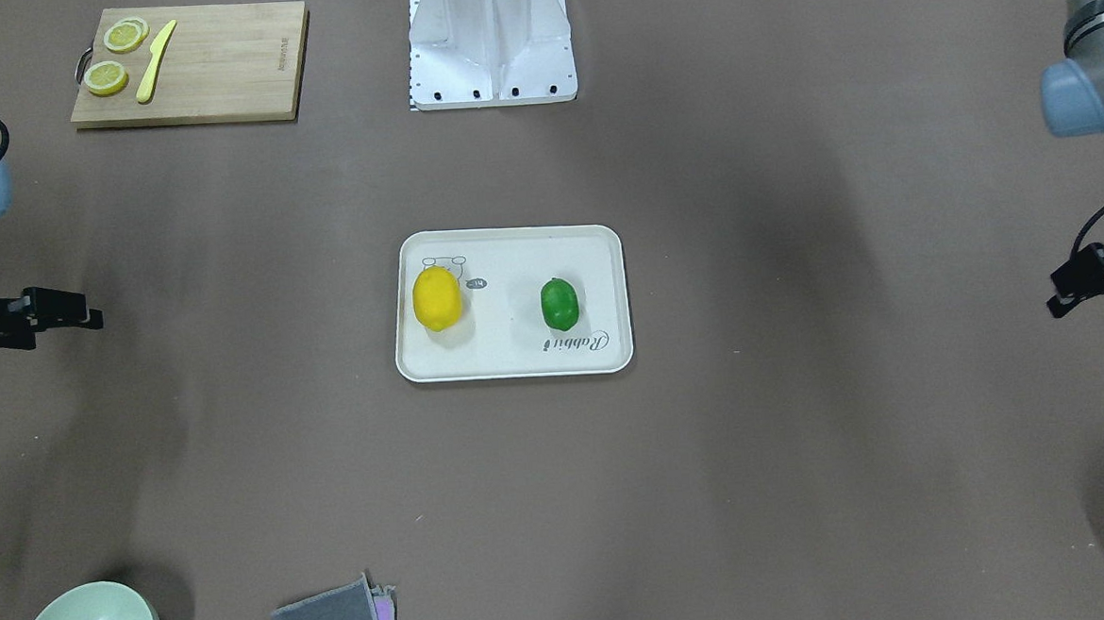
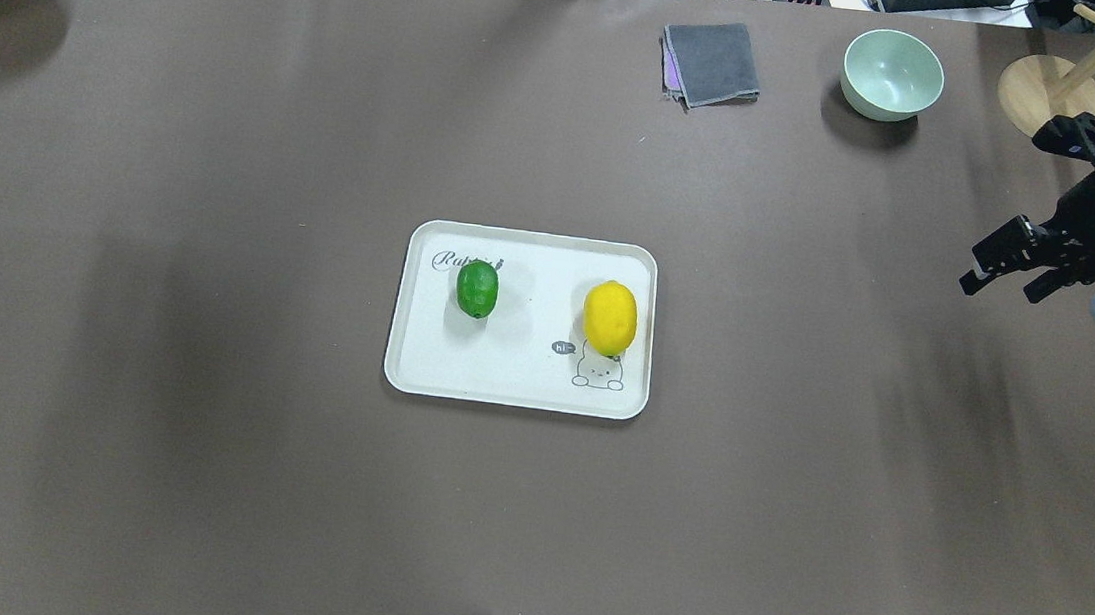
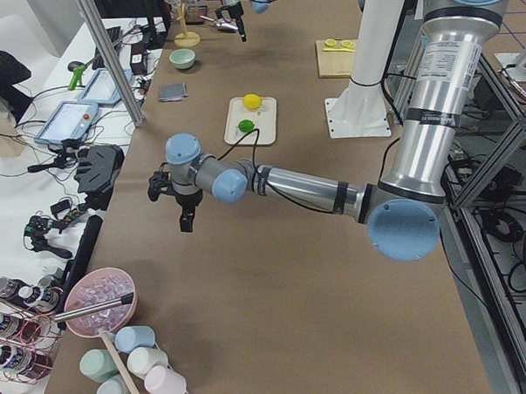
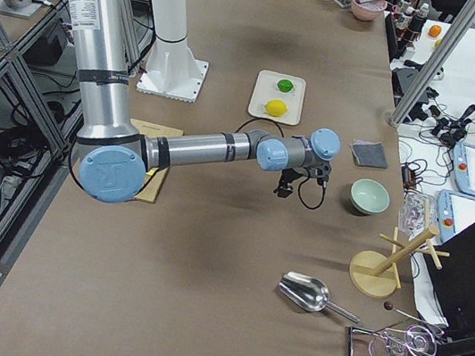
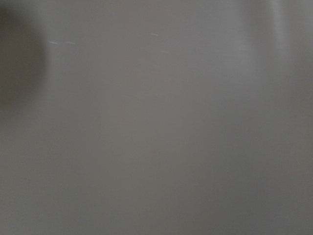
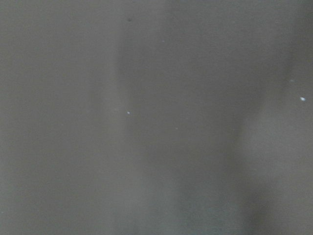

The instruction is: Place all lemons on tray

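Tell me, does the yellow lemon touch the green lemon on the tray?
Apart. The overhead view shows a wide strip of bare tray between the yellow lemon and the green lemon.

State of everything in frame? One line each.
Yellow lemon: on tray, free.
Green lemon: on tray, free.
Tray: flat, holds both lemons.
Right tool: open, empty, clear of tray.
Left tool: empty; open.
Bowl: upright, empty.
Cloth: folded.
Knife: flat on board.
Slices: flat on board.
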